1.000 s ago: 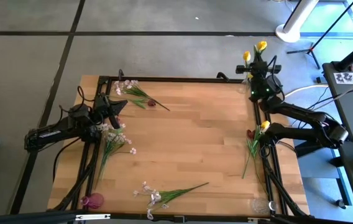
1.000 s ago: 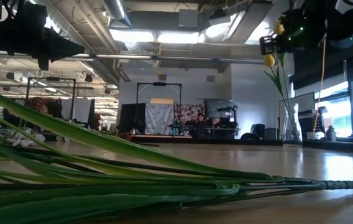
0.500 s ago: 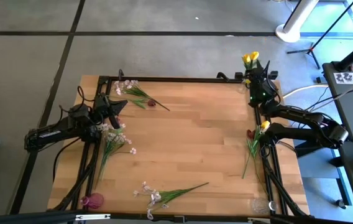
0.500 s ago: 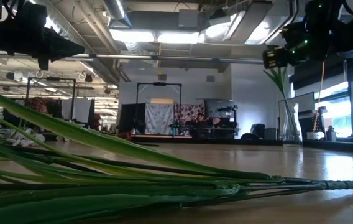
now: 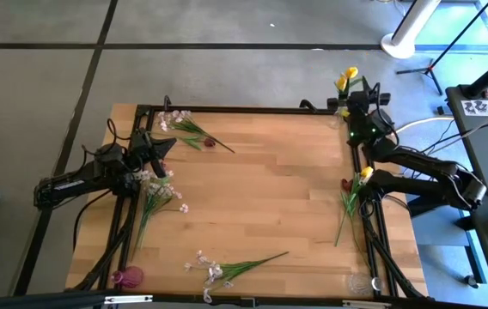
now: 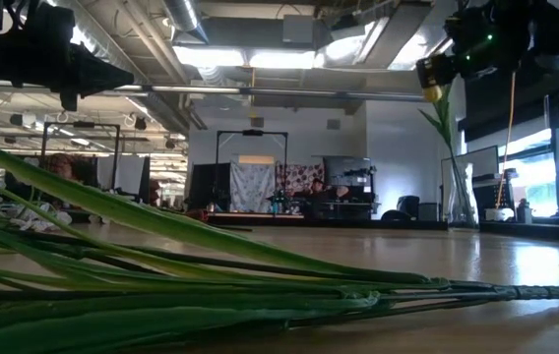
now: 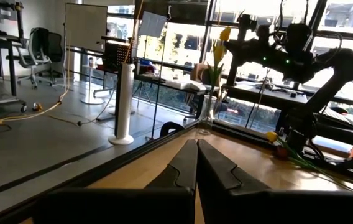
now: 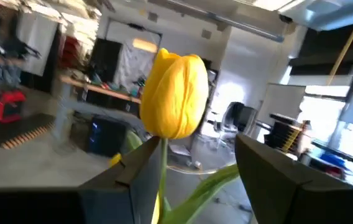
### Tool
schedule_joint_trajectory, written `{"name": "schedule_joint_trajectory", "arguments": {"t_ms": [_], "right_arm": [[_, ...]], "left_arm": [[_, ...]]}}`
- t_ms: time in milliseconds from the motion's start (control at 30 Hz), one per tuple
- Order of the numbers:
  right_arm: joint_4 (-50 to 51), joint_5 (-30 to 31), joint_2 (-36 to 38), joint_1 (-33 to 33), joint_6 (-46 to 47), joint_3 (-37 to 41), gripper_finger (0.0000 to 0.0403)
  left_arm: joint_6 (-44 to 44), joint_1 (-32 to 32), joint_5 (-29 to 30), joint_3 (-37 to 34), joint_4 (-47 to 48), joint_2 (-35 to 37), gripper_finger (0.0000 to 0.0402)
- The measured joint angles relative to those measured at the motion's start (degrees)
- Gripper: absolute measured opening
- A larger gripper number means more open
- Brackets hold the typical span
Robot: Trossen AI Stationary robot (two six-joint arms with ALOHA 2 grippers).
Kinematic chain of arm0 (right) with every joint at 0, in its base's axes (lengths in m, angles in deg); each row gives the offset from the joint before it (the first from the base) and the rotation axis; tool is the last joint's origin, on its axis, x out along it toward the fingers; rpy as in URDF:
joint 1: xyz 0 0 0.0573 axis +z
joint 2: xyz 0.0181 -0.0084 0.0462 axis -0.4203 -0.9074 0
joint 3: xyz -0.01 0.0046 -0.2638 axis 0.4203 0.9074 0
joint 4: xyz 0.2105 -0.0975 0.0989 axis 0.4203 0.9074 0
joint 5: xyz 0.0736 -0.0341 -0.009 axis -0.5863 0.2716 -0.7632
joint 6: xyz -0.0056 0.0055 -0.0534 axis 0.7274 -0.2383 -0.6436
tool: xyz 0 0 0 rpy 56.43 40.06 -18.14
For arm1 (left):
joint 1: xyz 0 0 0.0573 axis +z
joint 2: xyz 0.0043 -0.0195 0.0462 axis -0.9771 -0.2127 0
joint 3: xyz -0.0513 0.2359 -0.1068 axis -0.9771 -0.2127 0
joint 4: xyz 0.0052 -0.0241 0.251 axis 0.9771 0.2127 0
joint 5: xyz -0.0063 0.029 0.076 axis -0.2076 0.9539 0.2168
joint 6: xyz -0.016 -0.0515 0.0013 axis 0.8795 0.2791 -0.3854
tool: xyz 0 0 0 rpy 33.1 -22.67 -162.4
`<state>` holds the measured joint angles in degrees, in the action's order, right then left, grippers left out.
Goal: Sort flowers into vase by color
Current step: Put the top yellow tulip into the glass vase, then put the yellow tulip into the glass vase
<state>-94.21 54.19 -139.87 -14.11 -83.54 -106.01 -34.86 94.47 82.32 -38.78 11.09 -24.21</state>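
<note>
pale wooden plank table [image 5: 261, 197] with a slight sheen; matt black metal frame [image 5: 244, 110].

A: Where could a gripper pass freely?

B: The middle of the tabletop [image 5: 261, 197] is bare wood. Stems crowd the edges: a white-pink spray [image 5: 154, 199] near the left gripper [image 5: 165, 145], another spray [image 5: 227, 269] along the near edge, a third [image 5: 188, 127] at the far edge.

A: And the right side?

B: A yellow tulip [image 5: 350, 202] lies along that edge, and the right gripper [image 5: 353, 92] hangs over the far right corner, its jaws parted either side of an upright yellow tulip stem [image 8: 164, 186].
</note>
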Motion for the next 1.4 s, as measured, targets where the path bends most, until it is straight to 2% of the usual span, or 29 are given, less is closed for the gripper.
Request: {"name": "schedule_joint_trajectory", "arguments": {"t_ms": [133, 333, 533, 833, 967, 1067, 1200, 1300, 1400], "right_arm": [[7.1, 2.7, 1.5, 0.3, 3.6, 0.0, 0.0209], [20.4, 2.9, 4.3, 0.4, 14.6, -0.1, 0.021], [44.3, 1.2, 7.8, 0.4, 26.3, -5.9, 0.0209], [88.4, -15.0, 8.1, 0.4, 38.1, -28.3, 0.0208], [106.9, -27.2, 5.3, 0.4, 46.6, -37.5, 0.0208], [119.8, -35.3, 2.2, 0.4, 50.5, -41.3, 0.0208], [130.1, -46.3, -3.6, 0.4, 52.5, -41.6, 0.0208], [135.2, -48.3, -9.2, 0.4, 51.3, -41.6, 0.0208], [134.3, -51.2, -15.2, 0.4, 49.3, -41.6, 0.0208]], "left_arm": [[0.0, 0.0, 0.0, 0.0, 0.0, 0.0, 0.0], [0.0, 0.0, 0.0, 0.0, 0.0, 0.0, 0.0], [0.0, 0.0, 0.0, 0.0, 0.0, 0.0, 0.0], [0.0, 0.0, 0.0, 0.0, 0.0, 0.0, 0.0], [0.0, 0.0, 0.0, 0.0, 0.0, 0.0, 0.0], [0.0, 0.0, 0.0, 0.0, 0.0, 0.0, 0.0], [0.0, 0.0, 0.0, 0.0, 0.0, 0.0, 0.0], [0.0, 0.0, 0.0, 0.0, 0.0, 0.0, 0.0], [0.0, 0.0, 0.0, 0.0, 0.0, 0.0, 0.0]]}}
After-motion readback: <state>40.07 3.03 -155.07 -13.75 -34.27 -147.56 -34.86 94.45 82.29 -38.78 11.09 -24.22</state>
